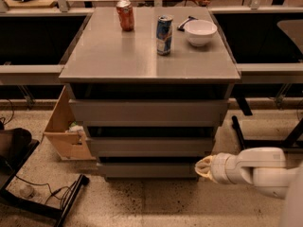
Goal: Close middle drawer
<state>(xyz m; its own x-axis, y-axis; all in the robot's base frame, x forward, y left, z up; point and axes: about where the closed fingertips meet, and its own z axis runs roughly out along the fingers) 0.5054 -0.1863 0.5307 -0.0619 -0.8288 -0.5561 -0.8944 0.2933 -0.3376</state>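
The grey cabinet (150, 56) has three stacked drawers. The middle drawer (149, 146) shows its plain, medium-height front panel, with a dark gap above it; it sits almost in line with the other fronts. My gripper (203, 167), with yellowish tips on a white arm (258, 170), is low at the right. It is below and to the right of the middle drawer's front, next to the right end of the bottom drawer front (147, 170). I cannot tell whether it touches anything.
On the cabinet top stand an orange can (125, 15), a blue can (164, 28) and a white bowl (200, 32). A wooden box (64, 129) sits on the floor at the left, with cables and a black stand (52, 200) near it. Metal rails run along both sides.
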